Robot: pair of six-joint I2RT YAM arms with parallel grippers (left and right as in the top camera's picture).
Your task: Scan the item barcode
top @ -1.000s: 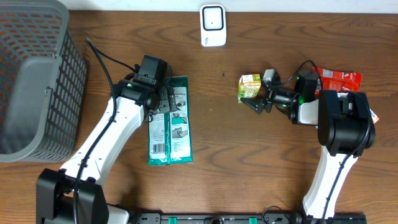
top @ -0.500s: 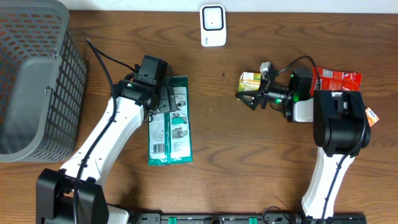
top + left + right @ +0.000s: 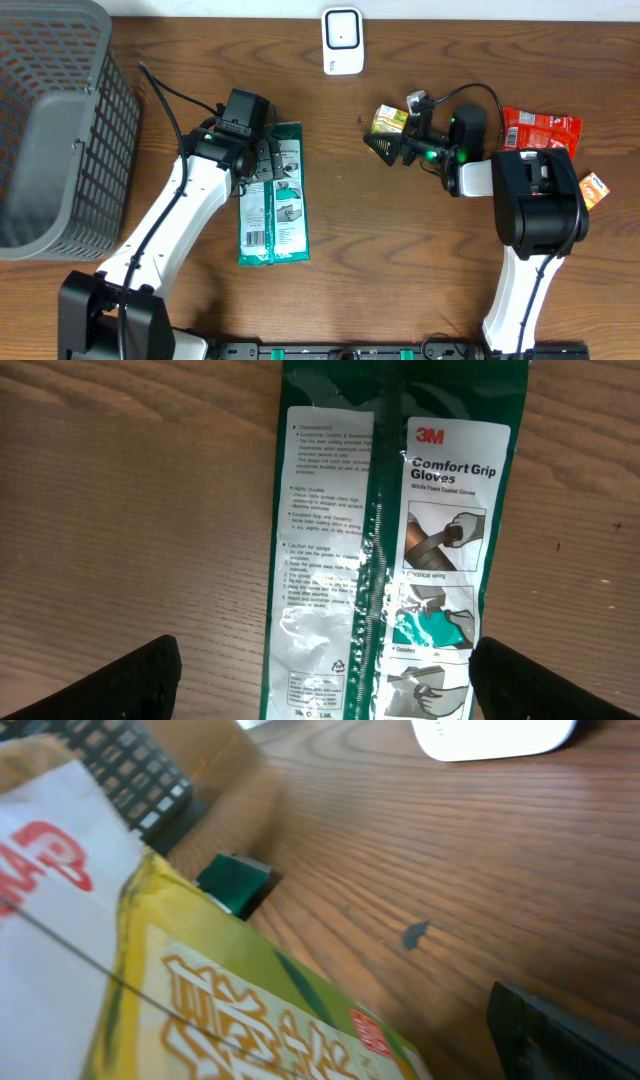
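Looks like pick-up: right tool (image 3: 391,139) at the yellow packet (image 3: 386,117), grip unclear, left tool (image 3: 322,678) spread over the glove pack (image 3: 400,510); next needs barcode facing the scanner (image 3: 342,40).

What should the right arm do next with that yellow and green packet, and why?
Probably close the right gripper on the yellow and green packet: its jaws stand open, wooden table shows between one finger and the packet, so it looks ungripped, short of the white scanner.
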